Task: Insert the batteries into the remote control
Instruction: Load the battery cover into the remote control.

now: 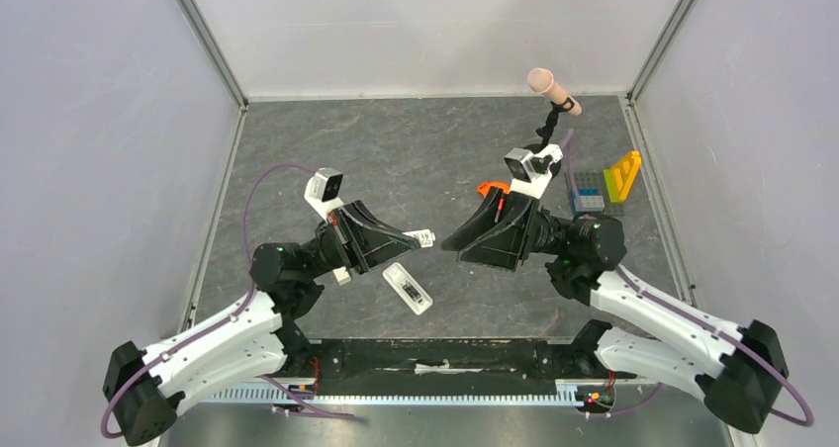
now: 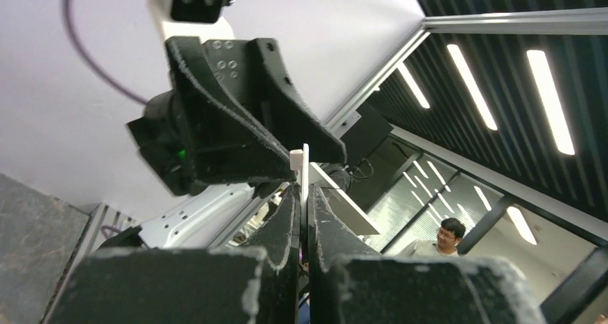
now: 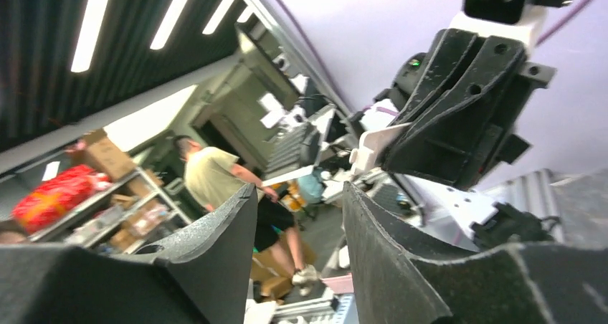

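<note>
Nearest, just on the base side of a thin white piece, the white remote control with a dark strip [image 1: 408, 288] lies on the counter [image 1: 396, 150]. The left gripper [image 2: 304, 209] pinches the thin white piece in shut jaws, off the counter. Just beyond, the right gripper [image 3: 300, 195] faces it, jaws apart and empty. No batteries show, so loading looks unstarted.

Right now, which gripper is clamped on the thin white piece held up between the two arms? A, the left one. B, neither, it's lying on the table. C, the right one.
A: in the left wrist view the left gripper is closed flat on the thin white piece, while the right gripper stands open with nothing in its gap.
</note>
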You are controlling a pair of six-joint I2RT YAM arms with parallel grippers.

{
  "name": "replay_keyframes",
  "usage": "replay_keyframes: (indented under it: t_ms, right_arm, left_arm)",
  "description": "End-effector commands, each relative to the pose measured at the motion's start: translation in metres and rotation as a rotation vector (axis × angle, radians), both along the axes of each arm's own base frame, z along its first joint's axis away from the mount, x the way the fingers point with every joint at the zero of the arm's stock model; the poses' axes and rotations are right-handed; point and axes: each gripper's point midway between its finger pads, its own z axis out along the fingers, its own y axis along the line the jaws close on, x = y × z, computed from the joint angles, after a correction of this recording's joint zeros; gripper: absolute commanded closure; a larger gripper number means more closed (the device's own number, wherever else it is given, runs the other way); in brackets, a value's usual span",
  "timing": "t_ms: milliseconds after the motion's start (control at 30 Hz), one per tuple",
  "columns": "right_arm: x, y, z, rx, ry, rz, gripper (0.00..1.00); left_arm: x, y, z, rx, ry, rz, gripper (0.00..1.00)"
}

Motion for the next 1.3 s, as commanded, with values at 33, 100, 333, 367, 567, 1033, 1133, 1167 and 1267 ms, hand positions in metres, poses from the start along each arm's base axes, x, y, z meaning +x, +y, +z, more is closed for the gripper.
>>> replay_keyframes:
  t_ms: [33, 100, 333, 367, 567, 1033, 1133, 1167, 1267]
  right_arm:
    - [0.039, 0.022, -0.032, -0.294, -0.076, -0.249, 0.44]
    - [0.056, 0.026, -0.045, -0.419, -0.1, -0.336, 0.39]
    - [0.079, 0.027, -0.078, -0.609, -0.092, -0.456, 0.31]
    - [0.081, 0.028, -0.085, -0.639, -0.094, -0.466, 0.31]
    - [0.081, 0.024, -0.104, -0.73, -0.112, -0.508, 0.32]
    - [0.07, 0.01, -0.11, -0.715, -0.073, -0.513, 0.28]
    - [0.064, 0.01, -0.112, -0.701, -0.054, -0.485, 0.3]
    - [0.062, 0.01, -0.113, -0.698, -0.051, -0.477, 0.32]
    - [0.06, 0.01, -0.118, -0.704, -0.034, -0.462, 0.39]
  left_arm:
    - [0.012, -0.009, -0.026, 0.159, 0.043, 0.063, 0.98]
    - [0.01, -0.01, -0.03, 0.189, 0.047, 0.058, 0.98]
    - [0.016, -0.018, -0.056, 0.368, 0.058, 0.079, 0.98]
    - [0.017, -0.018, -0.058, 0.377, 0.059, 0.081, 0.98]
    - [0.025, -0.021, -0.074, 0.446, 0.08, 0.114, 0.98]
    - [0.032, -0.021, -0.093, 0.493, 0.121, 0.144, 0.98]
    - [0.032, -0.021, -0.094, 0.495, 0.124, 0.145, 0.98]
    - [0.032, -0.02, -0.095, 0.495, 0.125, 0.146, 0.98]
    - [0.032, -0.02, -0.094, 0.492, 0.125, 0.15, 0.98]
